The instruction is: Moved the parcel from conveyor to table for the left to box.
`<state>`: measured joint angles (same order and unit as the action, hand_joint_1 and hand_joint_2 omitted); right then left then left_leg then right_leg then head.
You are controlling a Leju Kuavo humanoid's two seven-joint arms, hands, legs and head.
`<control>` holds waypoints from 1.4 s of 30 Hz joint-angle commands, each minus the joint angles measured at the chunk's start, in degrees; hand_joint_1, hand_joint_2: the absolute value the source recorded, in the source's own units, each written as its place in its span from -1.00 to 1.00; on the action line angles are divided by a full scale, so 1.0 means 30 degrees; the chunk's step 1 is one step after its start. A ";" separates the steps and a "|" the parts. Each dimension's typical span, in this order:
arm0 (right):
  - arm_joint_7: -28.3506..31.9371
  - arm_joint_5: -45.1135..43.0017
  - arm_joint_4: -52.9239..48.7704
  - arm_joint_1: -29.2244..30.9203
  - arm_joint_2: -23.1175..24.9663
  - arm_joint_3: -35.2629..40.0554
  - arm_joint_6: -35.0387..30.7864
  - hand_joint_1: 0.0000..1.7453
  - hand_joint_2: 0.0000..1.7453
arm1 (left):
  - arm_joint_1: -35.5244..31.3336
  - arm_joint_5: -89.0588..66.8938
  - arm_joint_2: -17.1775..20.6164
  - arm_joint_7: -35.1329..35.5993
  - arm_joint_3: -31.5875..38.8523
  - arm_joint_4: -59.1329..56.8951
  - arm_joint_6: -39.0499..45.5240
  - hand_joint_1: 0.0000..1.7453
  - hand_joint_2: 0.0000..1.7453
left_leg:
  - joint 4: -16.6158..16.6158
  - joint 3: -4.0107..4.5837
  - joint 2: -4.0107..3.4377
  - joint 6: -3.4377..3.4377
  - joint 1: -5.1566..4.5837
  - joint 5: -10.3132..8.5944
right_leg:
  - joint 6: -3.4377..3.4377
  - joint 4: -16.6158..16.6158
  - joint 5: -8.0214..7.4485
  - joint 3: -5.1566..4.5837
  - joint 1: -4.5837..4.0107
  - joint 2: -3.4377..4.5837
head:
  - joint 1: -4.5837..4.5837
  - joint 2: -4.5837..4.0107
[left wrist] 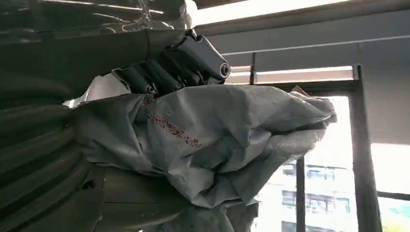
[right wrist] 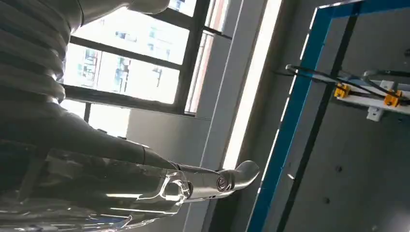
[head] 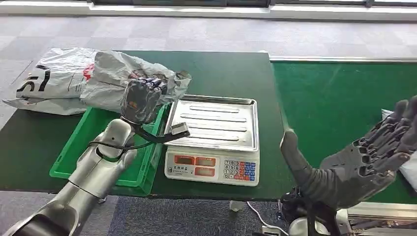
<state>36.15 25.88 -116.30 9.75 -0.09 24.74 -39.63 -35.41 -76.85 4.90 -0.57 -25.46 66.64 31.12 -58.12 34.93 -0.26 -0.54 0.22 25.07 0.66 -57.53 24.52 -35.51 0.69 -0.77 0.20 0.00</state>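
A crumpled grey plastic parcel (head: 123, 78) is lifted above the green box (head: 83, 147) at the table's left, gripped by my left hand (head: 140, 98). In the left wrist view the dark fingers (left wrist: 169, 72) curl over the grey parcel (left wrist: 232, 135). My right hand (head: 364, 162) hovers low at the right over the green conveyor (head: 334, 103), fingers spread and holding nothing. Its thumb (right wrist: 212, 181) shows in the right wrist view against windows. A white parcel (head: 409, 169) lies on the conveyor behind the right hand.
A metal weighing scale (head: 214, 140) with a steel tray stands in the middle of the dark green table (head: 226, 73). Another white and grey bag (head: 49, 81) lies at the table's far left behind the box. Grey floor lies beyond.
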 commanded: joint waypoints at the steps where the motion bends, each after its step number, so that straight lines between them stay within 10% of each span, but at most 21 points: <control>1: 0.0010 -0.0076 0.0395 0.0508 -0.0511 0.0900 -0.0124 -1.00 1.00 | -0.0491 -0.0233 0.0207 -0.0099 0.1299 -0.0576 0.0123 1.00 1.00 | 0.0046 -0.0080 -0.0025 0.0004 0.0019 0.0016 | -0.0011 0.0065 -0.0005 0.0078 -0.0017 0.0058 | 0.0000 0.0000; 17: -0.0053 0.0161 -0.0247 -0.0120 -0.0524 0.0797 -0.0124 -1.00 1.00 | 0.0758 -0.2025 0.1295 0.0757 0.7317 -0.0898 0.0999 1.00 1.00 | 0.0041 -0.0079 -0.0067 -0.0041 0.0022 0.0016 | -0.0029 0.0032 0.0015 0.0038 -0.0041 0.0106 | 0.0007 0.0000; 37: -0.0342 0.0578 -0.0431 0.0129 -0.0697 0.0854 -0.0124 -1.00 1.00 | 0.1932 -0.3135 0.1106 0.1455 0.7501 -0.1545 0.0686 1.00 1.00 | 0.0021 -0.0053 -0.0036 -0.0056 0.0046 0.0031 | -0.0058 0.0020 0.0039 0.0034 -0.0044 0.0073 | 0.0007 0.0000; 38: -0.0521 0.0855 -0.0428 0.0018 -0.0583 0.0740 -0.0124 -1.00 1.00 | 0.2191 -0.3579 0.0906 0.1814 0.7663 -0.1091 0.1005 -1.00 -1.00 | 0.0048 -0.0087 -0.0035 -0.0055 0.0043 0.0030 | -0.0061 0.0043 0.0039 0.0065 -0.0041 0.0081 | 0.0007 0.0000; 42: -0.0578 0.1000 -0.0365 -0.0327 -0.0581 0.0657 -0.0124 -1.00 1.00 | 0.3573 -0.3647 0.0076 0.2200 0.7770 0.1152 0.0780 -1.00 -1.00 | 0.0024 -0.0040 -0.0038 -0.0053 0.0038 0.0028 | -0.0052 0.0021 0.0036 0.0020 -0.0036 0.0069 | 0.0007 0.0000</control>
<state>34.77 28.35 -117.85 8.96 -0.28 24.87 -39.63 -28.34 -86.77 9.22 4.48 -5.31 64.98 34.08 -58.11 34.89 -0.38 -0.72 0.34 25.13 0.50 -57.54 24.61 -35.53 0.57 -0.59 0.22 0.00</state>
